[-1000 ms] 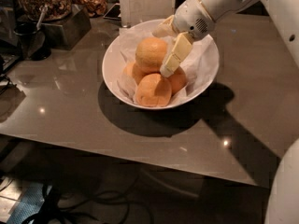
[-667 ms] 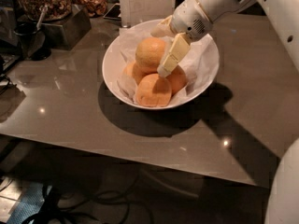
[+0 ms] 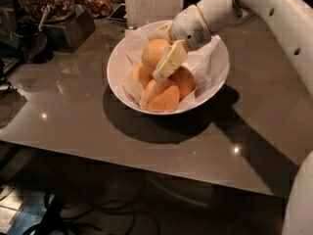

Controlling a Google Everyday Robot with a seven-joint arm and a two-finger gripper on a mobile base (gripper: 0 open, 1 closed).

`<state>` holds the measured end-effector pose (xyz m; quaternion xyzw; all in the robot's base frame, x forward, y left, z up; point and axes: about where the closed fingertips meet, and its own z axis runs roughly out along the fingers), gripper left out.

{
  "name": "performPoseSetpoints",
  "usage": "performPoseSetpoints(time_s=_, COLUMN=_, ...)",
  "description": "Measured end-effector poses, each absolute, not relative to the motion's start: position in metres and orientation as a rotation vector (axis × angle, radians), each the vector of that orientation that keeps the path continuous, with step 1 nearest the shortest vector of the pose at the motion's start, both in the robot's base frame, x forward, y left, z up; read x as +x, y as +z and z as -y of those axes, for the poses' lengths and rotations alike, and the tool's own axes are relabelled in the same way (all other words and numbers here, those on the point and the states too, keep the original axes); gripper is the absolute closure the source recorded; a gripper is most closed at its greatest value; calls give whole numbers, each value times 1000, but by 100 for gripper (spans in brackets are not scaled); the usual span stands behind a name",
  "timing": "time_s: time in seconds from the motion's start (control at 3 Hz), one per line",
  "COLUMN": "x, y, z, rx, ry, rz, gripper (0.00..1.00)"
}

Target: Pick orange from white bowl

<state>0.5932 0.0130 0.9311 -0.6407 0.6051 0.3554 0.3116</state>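
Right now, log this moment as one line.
gripper: at orange | orange: in bowl, atop three oranges | lifted: not yet

1. The smooth white plastic robot arm (image 3: 274, 13) is thick and round, with a row of small dark holes along it.
2. Its round white wrist piece (image 3: 195, 26) has a patch of tiny dots, like a speaker.
3. The pale yellow pincer (image 3: 157, 55) sits at the arm's tip, near the top middle of the view.
4. A plain white curved body part (image 3: 298, 199) shows at the lower right edge.
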Motion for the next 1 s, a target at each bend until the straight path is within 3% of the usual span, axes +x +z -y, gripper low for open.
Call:
performPoseSetpoints(time_s=0.33, x=593, y=931, z=-13, rx=-1691, ry=938, rz=-1597, gripper=19)
performPoseSetpoints(time_s=1.0, x=593, y=931, z=-13, rx=-1691, ry=938, rz=-1597, gripper=65)
